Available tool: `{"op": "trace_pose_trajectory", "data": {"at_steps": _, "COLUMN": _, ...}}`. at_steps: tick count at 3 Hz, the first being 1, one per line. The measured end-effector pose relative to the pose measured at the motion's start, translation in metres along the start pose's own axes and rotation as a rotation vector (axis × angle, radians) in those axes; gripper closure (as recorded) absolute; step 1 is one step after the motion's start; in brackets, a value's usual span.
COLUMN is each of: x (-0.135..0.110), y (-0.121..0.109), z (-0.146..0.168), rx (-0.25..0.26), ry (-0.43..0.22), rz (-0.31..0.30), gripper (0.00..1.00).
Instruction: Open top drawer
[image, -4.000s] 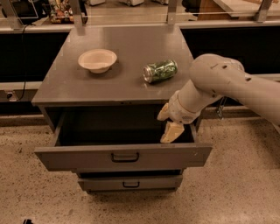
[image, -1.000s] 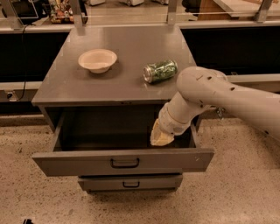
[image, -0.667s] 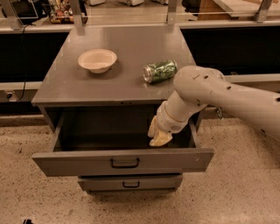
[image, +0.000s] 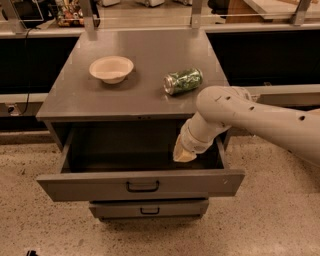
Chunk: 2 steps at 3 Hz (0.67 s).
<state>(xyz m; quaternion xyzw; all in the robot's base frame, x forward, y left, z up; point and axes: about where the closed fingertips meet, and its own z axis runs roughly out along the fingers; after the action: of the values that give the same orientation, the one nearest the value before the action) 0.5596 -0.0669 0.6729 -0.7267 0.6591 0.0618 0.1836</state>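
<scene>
The top drawer (image: 100, 186) of the grey cabinet stands pulled out, a deep empty box with a small black pull handle (image: 142, 186) at the centre of its front. My gripper (image: 183, 154) hangs down from the white arm inside the drawer's right half, behind the front panel and right of the handle. It touches nothing that I can see.
A cream bowl (image: 111, 68) and a green can (image: 183, 81) lying on its side rest on the cabinet top (image: 75, 95). A narrower closed drawer (image: 149, 209) sits below the open one. Speckled floor lies in front and to both sides.
The drawer has slid a little further out since four seconds ago. My gripper has moved left and down inside the drawer over the last second.
</scene>
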Motion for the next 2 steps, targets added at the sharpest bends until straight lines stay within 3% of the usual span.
{"op": "trace_pose_trajectory", "data": {"at_steps": 1, "x": 0.011, "y": -0.009, "z": 0.016, "rx": 0.028, "ry": 0.026, "rz": 0.000, "gripper": 1.00}}
{"op": "trace_pose_trajectory", "data": {"at_steps": 2, "x": 0.021, "y": 0.003, "z": 0.033, "rx": -0.005, "ry": 0.036, "rz": 0.020, "gripper": 1.00}}
